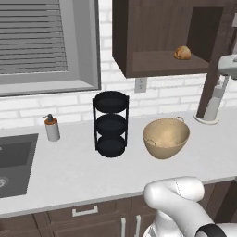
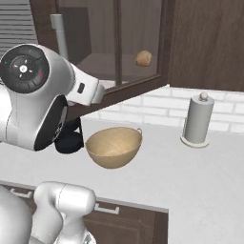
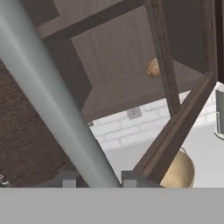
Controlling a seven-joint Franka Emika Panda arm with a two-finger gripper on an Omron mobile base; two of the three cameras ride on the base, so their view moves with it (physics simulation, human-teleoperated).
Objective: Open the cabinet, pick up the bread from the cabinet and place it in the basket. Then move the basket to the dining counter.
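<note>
In the left base view, the cabinet [image 1: 157,37] stood open above the surface [image 1: 69,171], its door [image 1: 217,55] swung out to the right edge of the frame, so the shelf was exposed. The bread [image 1: 182,53] rested on that shelf near its right end, well above the basket [image 1: 166,137], which sat on the surface toward the rear right, mouth upward and apparently positioned to receive the bread. A black three-tier rack [image 1: 111,124] stood just left of the basket, and a paper towel holder [image 1: 212,104] stood near the back wall to the right. In the right base view, the door frame [image 2: 119,90] hung out over the surface with the arm's hand against its lower left part; the bread [image 2: 143,58] was seen through the glass pane. The basket [image 2: 113,146] had open surface in front and to the right. In the hand view, the gripper [image 3: 92,178] straddled the long silver bar handle [image 3: 48,105], its fingertips [image 3: 131,178] set wide apart on either side of the bar, open and not gripping it. The door's lower corner projected over the basket [image 3: 181,168], so clearance there was judged tight.
</note>
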